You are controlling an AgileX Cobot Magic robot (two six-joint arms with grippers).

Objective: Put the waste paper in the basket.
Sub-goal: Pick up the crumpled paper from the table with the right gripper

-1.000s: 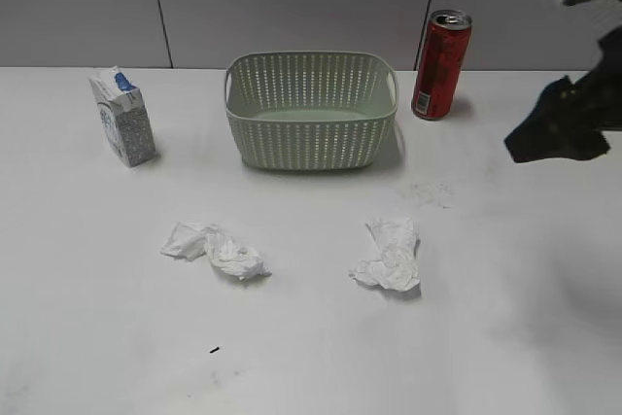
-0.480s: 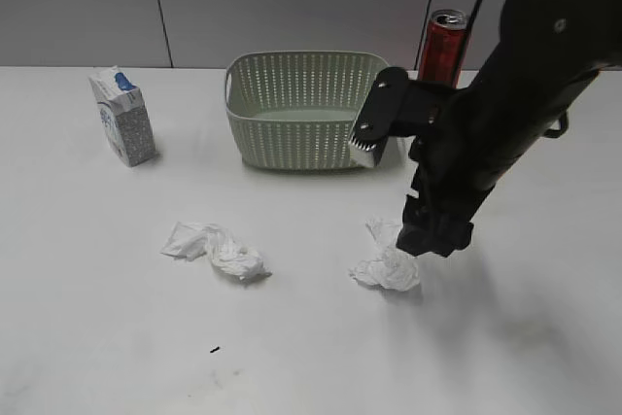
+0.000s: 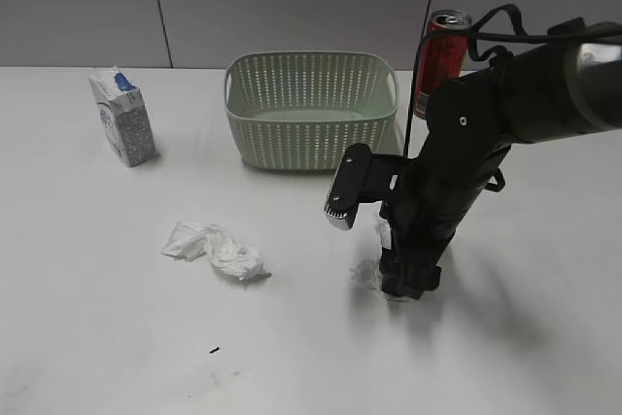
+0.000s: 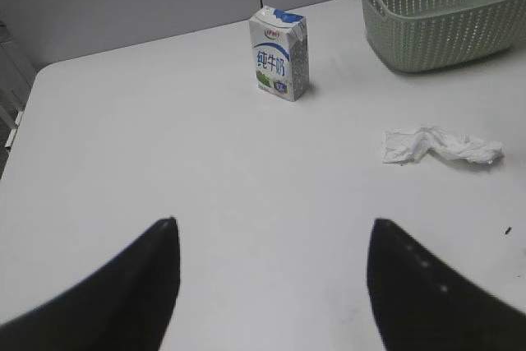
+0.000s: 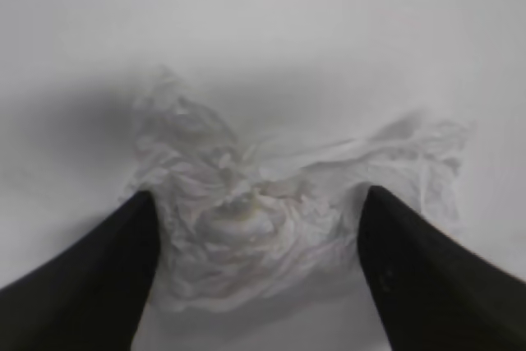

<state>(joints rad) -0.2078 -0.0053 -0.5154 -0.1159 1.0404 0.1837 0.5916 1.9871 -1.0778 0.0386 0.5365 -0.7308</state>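
Note:
The pale green basket (image 3: 311, 109) stands at the back middle of the table and is empty; it also shows in the left wrist view (image 4: 448, 10). One crumpled white paper wad (image 3: 216, 249) lies front left and also shows in the left wrist view (image 4: 440, 145). A second wad (image 5: 263, 219) lies under my right gripper (image 5: 255, 211), which is open with a finger on each side of it. In the exterior view only a sliver of this wad (image 3: 367, 274) shows beside the right gripper (image 3: 403, 284). My left gripper (image 4: 271, 240) is open and empty above bare table. No third wad is in view.
A white-and-blue speckled carton (image 3: 123, 117) stands at the back left, also in the left wrist view (image 4: 279, 53). A tall red can (image 3: 440, 63) stands right of the basket, behind my right arm. A small dark speck (image 3: 215, 349) lies near the front.
My right arm came in from the right edge and dropped down onto the right-hand wad, which it now straddles and mostly hides. The other wad, the basket, carton and can have not moved.

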